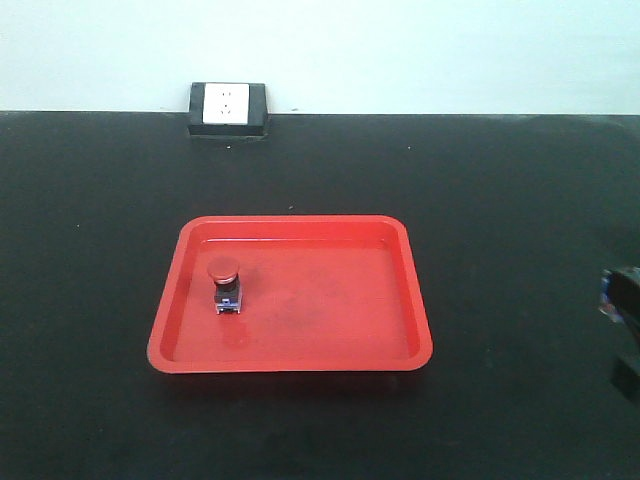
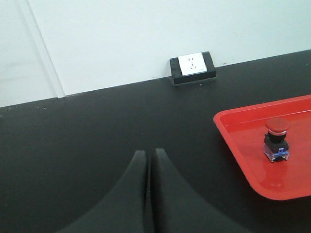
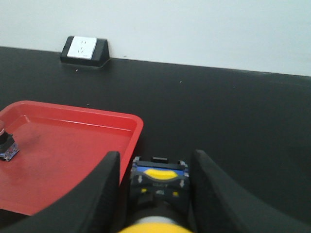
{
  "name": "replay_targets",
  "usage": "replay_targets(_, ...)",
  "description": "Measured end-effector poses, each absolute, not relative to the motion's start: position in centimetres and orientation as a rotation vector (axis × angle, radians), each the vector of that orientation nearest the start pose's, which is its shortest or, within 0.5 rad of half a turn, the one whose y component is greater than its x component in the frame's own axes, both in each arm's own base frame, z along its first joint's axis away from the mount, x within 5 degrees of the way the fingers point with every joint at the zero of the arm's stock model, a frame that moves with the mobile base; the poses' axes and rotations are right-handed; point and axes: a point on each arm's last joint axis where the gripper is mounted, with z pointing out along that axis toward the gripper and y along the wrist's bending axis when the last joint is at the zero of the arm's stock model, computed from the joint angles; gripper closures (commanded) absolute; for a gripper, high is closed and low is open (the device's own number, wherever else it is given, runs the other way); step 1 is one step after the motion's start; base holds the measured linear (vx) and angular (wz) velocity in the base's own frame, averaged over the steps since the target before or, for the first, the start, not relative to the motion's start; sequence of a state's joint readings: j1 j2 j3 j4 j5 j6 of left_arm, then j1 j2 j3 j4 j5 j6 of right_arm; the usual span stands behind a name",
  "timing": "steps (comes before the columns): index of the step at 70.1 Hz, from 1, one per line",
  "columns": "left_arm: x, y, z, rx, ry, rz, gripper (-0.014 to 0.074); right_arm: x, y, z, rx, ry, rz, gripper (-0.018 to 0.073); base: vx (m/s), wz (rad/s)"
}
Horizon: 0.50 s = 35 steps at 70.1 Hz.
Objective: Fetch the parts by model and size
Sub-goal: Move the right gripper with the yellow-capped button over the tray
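Note:
A red-capped push-button switch (image 1: 226, 285) stands upright in the left part of the red tray (image 1: 300, 361); it also shows in the left wrist view (image 2: 276, 141) and at the edge of the right wrist view (image 3: 6, 144). My right gripper (image 3: 155, 158) is shut on the yellow-capped switch (image 3: 159, 177), whose blue-grey base points away from the camera. It hangs well to the right of the tray's right rim (image 3: 137, 127). In the front view only a blurred bit of this gripper (image 1: 624, 310) shows at the right edge. My left gripper (image 2: 149, 153) is shut and empty, over the black table left of the tray (image 2: 233, 141).
A black-cased white wall socket (image 1: 228, 108) sits at the table's back edge against the pale wall, also seen from the left wrist (image 2: 193, 68) and the right wrist (image 3: 83, 49). The black tabletop (image 1: 520, 200) stretches round the tray on all sides.

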<state>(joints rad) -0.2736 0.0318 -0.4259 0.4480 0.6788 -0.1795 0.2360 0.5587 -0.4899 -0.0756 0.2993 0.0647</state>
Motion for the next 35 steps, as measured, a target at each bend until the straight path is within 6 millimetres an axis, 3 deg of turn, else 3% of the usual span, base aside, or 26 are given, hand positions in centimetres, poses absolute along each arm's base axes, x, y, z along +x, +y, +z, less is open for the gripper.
replay_targets(13, 2.4, 1.9, 29.3, 0.183, 1.705, 0.166, 0.0603, 15.3, 5.5, 31.9, -0.345, 1.893, 0.206, 0.0564, 0.00, 0.00)
replay_targets(35, 2.4, 1.9, 29.4, 0.185, 1.700, 0.166, 0.0603, 22.8, 12.7, 32.9, -0.522, 2.075, 0.273, 0.0564, 0.00, 0.00)
